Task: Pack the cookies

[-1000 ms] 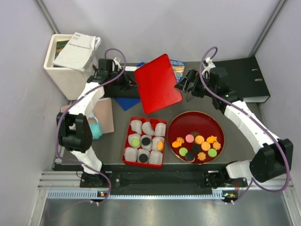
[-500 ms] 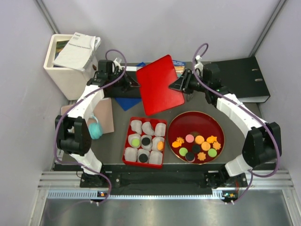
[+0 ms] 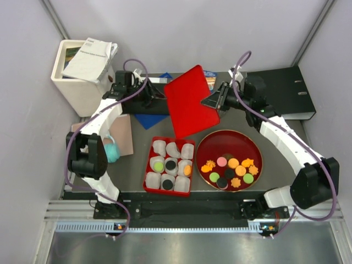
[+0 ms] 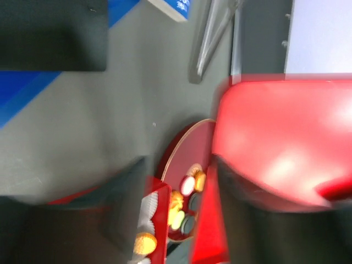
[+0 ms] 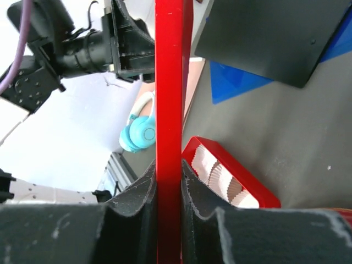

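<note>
Several cookies (image 3: 231,169) lie on the round red plate (image 3: 228,133); a few more sit in paper cups in the red tray (image 3: 149,165). A red lid (image 3: 190,107) hangs tilted in the air above the table's far middle. My right gripper (image 3: 212,102) is shut on the lid's right edge, and the right wrist view shows both pads pressed on the lid (image 5: 168,82). My left gripper (image 3: 160,94) is at the lid's left edge. Its blurred fingers stand apart in the left wrist view, with the lid (image 4: 286,132) to their right and cookies (image 4: 190,184) showing between them.
A white bin (image 3: 82,71) with papers stands at the back left and a black binder (image 3: 286,91) at the back right. Teal headphones (image 3: 111,148) lie on a brown board (image 3: 124,135) left of the tray. A blue sheet (image 3: 147,118) lies under the lid.
My right gripper reached the lid's right edge and shut on it. The left gripper's jaws have parted from the lid's left edge. The lid has shifted slightly right and tilted.
</note>
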